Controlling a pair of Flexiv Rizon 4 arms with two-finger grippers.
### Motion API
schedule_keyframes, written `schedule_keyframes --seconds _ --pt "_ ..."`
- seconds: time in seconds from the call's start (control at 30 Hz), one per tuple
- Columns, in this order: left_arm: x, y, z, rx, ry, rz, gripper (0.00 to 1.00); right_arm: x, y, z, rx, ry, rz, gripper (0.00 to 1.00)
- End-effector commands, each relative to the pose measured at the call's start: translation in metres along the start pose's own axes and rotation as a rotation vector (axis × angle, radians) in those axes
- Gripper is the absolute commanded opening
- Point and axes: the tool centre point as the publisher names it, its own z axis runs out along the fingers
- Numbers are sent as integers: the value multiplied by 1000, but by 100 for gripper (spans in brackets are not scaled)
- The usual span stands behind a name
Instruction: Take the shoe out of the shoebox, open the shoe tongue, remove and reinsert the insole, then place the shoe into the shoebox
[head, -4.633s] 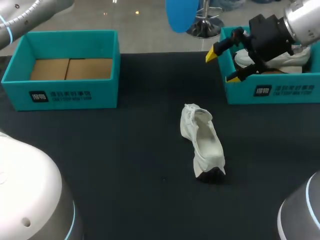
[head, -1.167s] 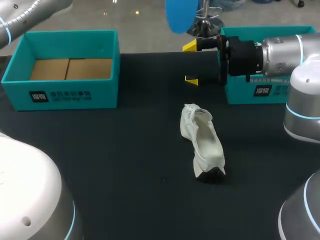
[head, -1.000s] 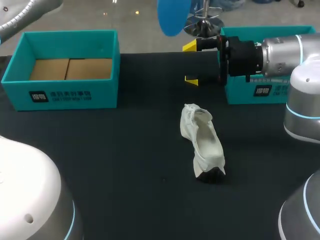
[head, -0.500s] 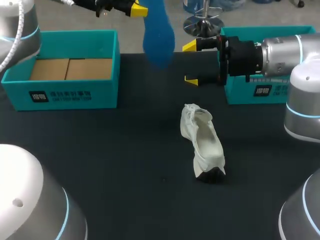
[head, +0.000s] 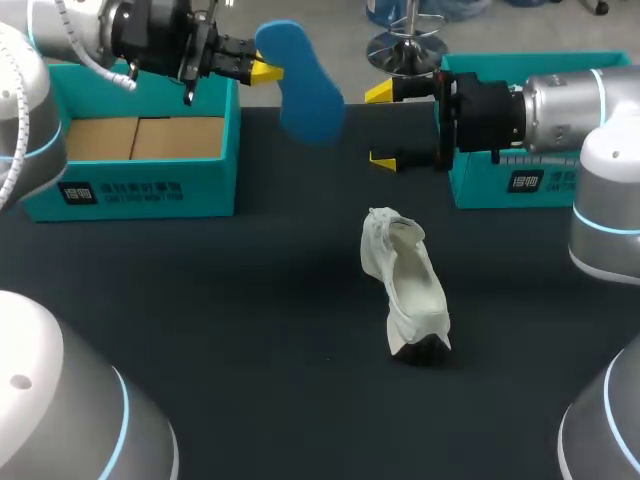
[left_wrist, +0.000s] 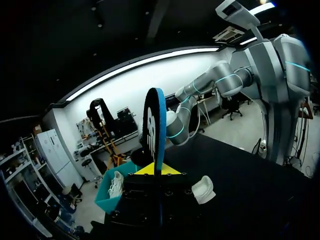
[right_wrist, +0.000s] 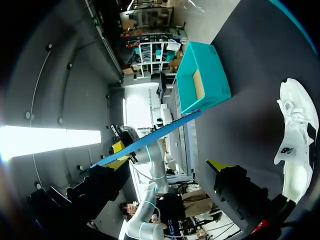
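Your left end effector (head: 262, 70) clamps the blue insole (head: 300, 82); your right end effector (head: 382, 125) stands wide open, holding nothing, the shoe (head: 408, 283) beside it.

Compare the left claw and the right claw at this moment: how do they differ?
The left claw is shut on the blue insole and holds it in the air; the right claw is open, with nothing between its fingers. The left claw is beside the left shoebox, the right claw beside the right shoebox. Both have yellow tips and point toward the table's middle.
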Motion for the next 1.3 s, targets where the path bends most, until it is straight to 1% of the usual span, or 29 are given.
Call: schedule_keyframes --seconds 0.03,0.53,0.57,0.6,0.63,0.67,0.7,0.77,0.8,0.9,0.97,1.03,1.07,1.17,1.3 --pt "5 0 1 -2 -83 2 0 0 0 1 -2 0 0 100" --pt "5 0 1 -2 -83 2 0 0 0 1 -2 0 0 100" --pt "5 -5 2 -53 -46 63 0 0 0 1 -2 0 0 100" --pt "7 -12 3 -79 -35 147 0 0 0 1 -2 0 0 100" --pt "6 -15 3 -60 -38 209 0 0 0 1 -2 0 0 100" --pt "9 -17 4 -86 -25 261 0 0 0 1 -2 0 0 100" --pt "9 -14 4 -117 -7 310 0 0 0 1 -2 0 0 100" --pt "13 -11 3 -111 0 407 0 0 0 1 -2 0 0 100" --pt "17 -11 3 -131 14 455 0 0 0 1 -2 0 0 100" --pt "31 -9 -2 -122 28 605 0 0 0 1 -2 0 0 100" --pt "40 -9 -4 -93 36 678 0 0 0 1 -2 0 0 100" --pt "49 -6 -6 -115 54 752 0 0 0 1 -2 0 0 100" --pt "52 -5 -7 -102 62 775 0 0 0 1 -2 0 0 100" --pt "59 -4 -7 -127 86 846 0 0 0 1 -2 0 0 100" --pt "67 -4 1 -166 120 920 0 0 0 1 -2 0 0 100"
